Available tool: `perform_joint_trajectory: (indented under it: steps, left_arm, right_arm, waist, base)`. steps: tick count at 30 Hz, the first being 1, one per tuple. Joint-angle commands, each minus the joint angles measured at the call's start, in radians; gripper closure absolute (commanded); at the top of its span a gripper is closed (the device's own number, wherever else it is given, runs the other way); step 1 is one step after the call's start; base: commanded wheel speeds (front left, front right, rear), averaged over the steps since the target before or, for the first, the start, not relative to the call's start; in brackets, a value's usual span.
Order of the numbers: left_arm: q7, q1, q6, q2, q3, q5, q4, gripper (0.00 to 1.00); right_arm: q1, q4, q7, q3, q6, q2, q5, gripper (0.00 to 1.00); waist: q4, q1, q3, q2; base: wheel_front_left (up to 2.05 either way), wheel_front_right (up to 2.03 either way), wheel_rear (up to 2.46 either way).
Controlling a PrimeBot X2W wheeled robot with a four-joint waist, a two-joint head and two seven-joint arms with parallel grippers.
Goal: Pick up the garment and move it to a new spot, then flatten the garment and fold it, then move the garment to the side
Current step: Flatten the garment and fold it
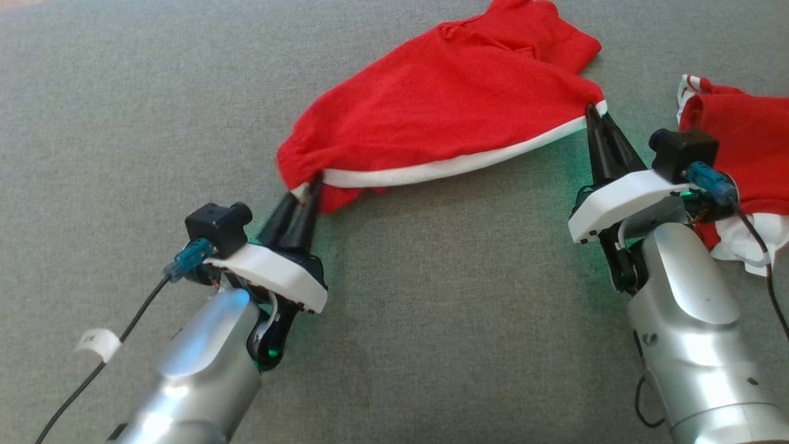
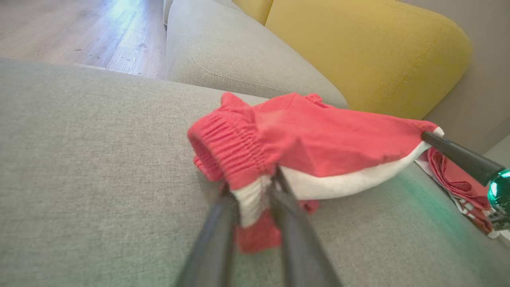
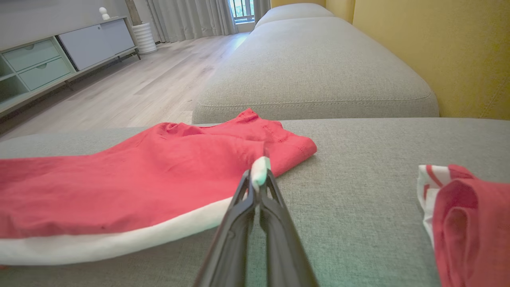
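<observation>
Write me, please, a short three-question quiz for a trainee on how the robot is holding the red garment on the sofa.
1. True or false: the left gripper and the right gripper each grip the white-trimmed edge of the red garment.
2. What lies under the garment? A) a wooden floor B) a grey sofa cushion C) a metal tray
3. Fill in: the second red-and-white cloth lies on the robot's ____ side.
Key: 1 true; 2 B; 3 right.
</observation>
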Motion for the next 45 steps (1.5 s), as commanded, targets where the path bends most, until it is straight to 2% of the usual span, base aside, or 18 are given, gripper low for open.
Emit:
perform_joint_trajectory:
  steps: [1, 7, 12, 18, 25, 29, 34, 39, 41, 45]
  left_arm:
    - [-0.012, -0.03, 0.002, 0.029, 0.037, 0.003, -0.029, 1.0]
    - [-0.012, -0.024, 0.002, 0.069, 0.06, 0.042, -0.091, 1.0]
    - [-0.008, -0.08, 0.002, 0.153, 0.034, 0.124, -0.168, 1.0]
    - [0.059, -0.218, 0.002, 0.254, 0.033, 0.195, -0.265, 1.0]
    - [0.137, -0.333, 0.006, 0.327, 0.065, 0.207, -0.365, 1.0]
    - [0.174, -0.334, 0.016, 0.359, 0.075, 0.198, -0.442, 1.0]
    - [0.229, -0.26, 0.046, 0.422, 0.084, 0.172, -0.576, 1.0]
    - [0.303, -0.193, 0.083, 0.498, 0.098, 0.145, -0.723, 1.0]
    - [0.332, -0.191, 0.093, 0.533, 0.113, 0.14, -0.766, 1.0]
    - [0.348, -0.228, 0.08, 0.539, 0.12, 0.13, -0.759, 1.0]
  right_arm:
    - [-0.006, -0.034, -0.001, 0.016, 0.007, 0.009, -0.003, 1.0]
    - [-0.021, -0.053, -0.006, 0.021, 0.007, 0.009, -0.028, 1.0]
    - [-0.065, -0.12, 0.012, 0.036, 0.007, 0.009, -0.061, 1.0]
    - [-0.157, -0.267, 0.091, 0.087, 0.007, -0.048, -0.071, 1.0]
    - [-0.226, -0.435, 0.191, 0.136, 0.007, -0.127, -0.027, 1.0]
    - [-0.203, -0.529, 0.24, 0.141, 0.007, -0.143, -0.007, 1.0]
    - [-0.112, -0.671, 0.321, 0.114, 0.007, -0.149, 0.002, 1.0]
    - [-0.013, -0.832, 0.443, 0.09, 0.007, -0.142, 0.01, 1.0]
    - [-0.001, -0.882, 0.494, 0.085, 0.007, -0.145, 0.005, 1.0]
    - [-0.032, -0.875, 0.524, 0.081, 0.007, -0.138, 0.01, 1.0]
  waist:
    - [0.0, 0.0, -0.001, 0.0]
    - [-0.014, 0.0, -0.018, 0.0]
    - [-0.041, 0.0, -0.062, 0.0]
    - [-0.086, 0.0, -0.126, 0.0]
    - [-0.12, 0.0, -0.199, 0.0]
    - [-0.126, 0.0, -0.243, 0.0]
    - [-0.126, 0.0, -0.288, 0.0]
    - [-0.115, 0.0, -0.28, 0.0]
    - [-0.11, 0.0, -0.242, 0.0]
    - [-0.104, 0.0, -0.185, 0.0]
  base:
    - [0.0, 0.0, 0.0]
    - [0.0, 0.0, 0.0]
    - [0.0, 0.0, 0.0]
    - [0.0, 0.0, 0.0]
    - [0.0, 0.0, 0.0]
    - [0.0, 0.0, 0.0]
    - [0.0, 0.0, 0.0]
    - [0.0, 0.0, 0.0]
    - [0.0, 0.0, 0.0]
    - [0.0, 0.0, 0.0]
